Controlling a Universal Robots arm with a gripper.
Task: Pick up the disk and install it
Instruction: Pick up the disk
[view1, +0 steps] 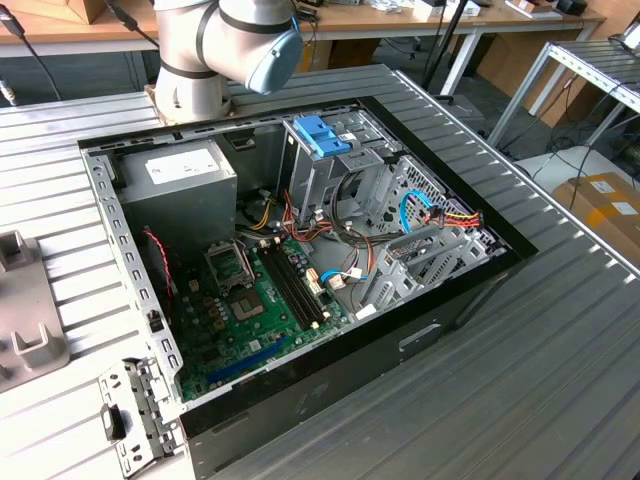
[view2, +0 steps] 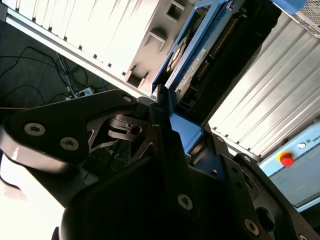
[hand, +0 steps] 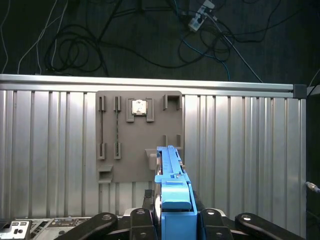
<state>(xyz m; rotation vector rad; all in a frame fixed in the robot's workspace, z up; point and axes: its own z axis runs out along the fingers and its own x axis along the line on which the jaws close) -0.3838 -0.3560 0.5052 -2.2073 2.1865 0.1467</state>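
Note:
My gripper (hand: 173, 219) is shut on the disk (hand: 171, 172), a flat drive in a light-blue carrier frame, seen edge-on with its blue end tab nearest the camera. In the second wrist view the disk (view2: 202, 55) runs away from the black fingers (view2: 125, 131), showing its dark body, a label and the blue frame. It hangs over the grey holder plate (hand: 131, 145) on the ribbed table. I cannot tell whether it touches the plate. The open computer case (view1: 470, 290) lies on the table in the exterior view, with an upright metal drive cage (view1: 330, 180) inside.
A blue plastic bracket (view1: 325, 135) sits atop the drive cage. The case holds a power supply (view1: 180, 180), motherboard (view1: 250, 300) and loose cables (view1: 440, 215). The arm's base (view1: 200, 60) stands behind the case. A grey fixture (view1: 25, 320) lies at the exterior view's left. Cables (hand: 75, 50) trail on the floor past the table edge.

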